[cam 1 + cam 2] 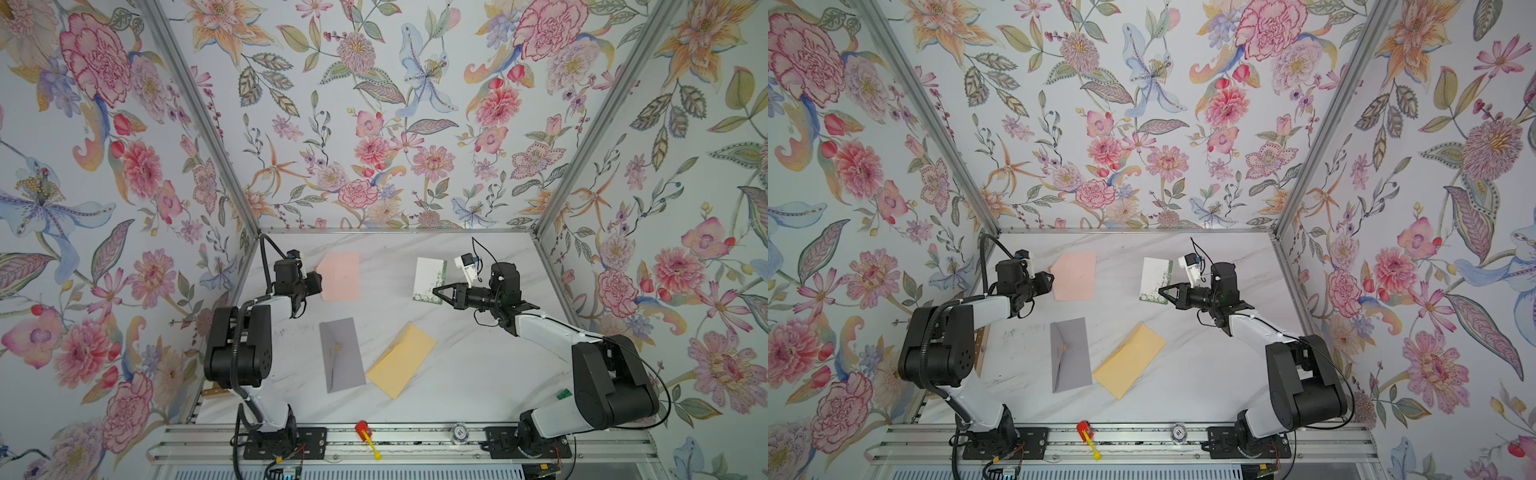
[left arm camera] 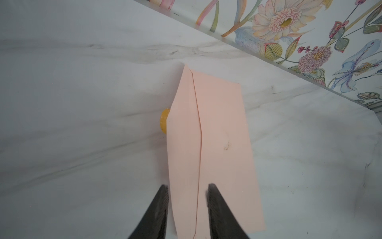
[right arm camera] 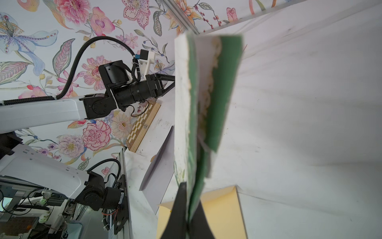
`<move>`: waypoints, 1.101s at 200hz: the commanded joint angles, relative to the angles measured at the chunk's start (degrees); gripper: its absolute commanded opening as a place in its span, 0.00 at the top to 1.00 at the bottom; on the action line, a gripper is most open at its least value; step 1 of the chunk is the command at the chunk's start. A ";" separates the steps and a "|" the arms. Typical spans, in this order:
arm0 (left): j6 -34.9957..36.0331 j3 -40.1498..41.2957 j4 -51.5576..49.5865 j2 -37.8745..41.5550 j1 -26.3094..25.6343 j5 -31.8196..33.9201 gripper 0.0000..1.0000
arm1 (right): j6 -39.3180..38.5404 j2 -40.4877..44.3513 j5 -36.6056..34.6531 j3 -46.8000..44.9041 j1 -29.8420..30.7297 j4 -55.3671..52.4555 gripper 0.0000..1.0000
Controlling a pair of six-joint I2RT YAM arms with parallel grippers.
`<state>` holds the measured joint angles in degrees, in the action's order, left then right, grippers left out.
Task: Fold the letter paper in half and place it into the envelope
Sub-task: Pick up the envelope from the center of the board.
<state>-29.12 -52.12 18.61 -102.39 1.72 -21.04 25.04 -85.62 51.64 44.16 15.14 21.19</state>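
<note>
Looking down from the head camera, I saw a white marble-look table (image 1: 457,386) boxed in on three sides by floral wallpaper (image 1: 374,104), with bare metal posts (image 1: 199,112) at the far corners and a slotted rail (image 1: 415,446) along the near edge. The letter paper (image 1: 428,277), folded with its green-printed border showing, was at the far right of the table, pinched at its right edge by the right gripper (image 1: 436,289) — the wrist view showed both jaws tight on the sheet. Whether it touched the surface I could not tell. The pink envelope (image 1: 341,276) lay flat at the far left, and the left gripper (image 2: 187,188) sat low over its near end, jaws narrowly apart, holding nothing. A grey envelope (image 1: 341,353) and a yellow envelope (image 1: 401,359) lay just beside each other mid-table. Several things were doubtful: a yellow disc (image 2: 164,121) poked out from under the pink envelope, mostly covered; the small red and yellow object (image 1: 365,432) on the rail was too small to name — and a chequered board (image 3: 142,126) by the left wall was partly hidden behind the arm.
</note>
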 commanded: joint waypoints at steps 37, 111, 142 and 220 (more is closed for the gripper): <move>-1.99 -3.02 2.88 -5.52 1.07 -4.15 0.65 | -0.50 0.02 0.75 1.10 0.82 -0.89 0.99; -2.42 -1.76 5.86 -7.66 2.88 -5.25 0.64 | -0.60 0.34 0.66 0.90 1.13 -1.05 0.99; -3.16 -2.24 7.68 -10.06 3.03 -7.80 0.64 | -0.52 0.52 0.38 1.06 1.52 -1.24 0.99; -5.17 -1.85 11.84 -13.61 2.99 -11.04 0.63 | -0.50 0.73 -0.28 1.08 2.24 -1.85 0.99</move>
<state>-33.06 -53.67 27.70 -114.30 4.25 -30.04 25.04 -85.62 51.59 44.34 16.93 20.14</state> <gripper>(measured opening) 0.373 0.047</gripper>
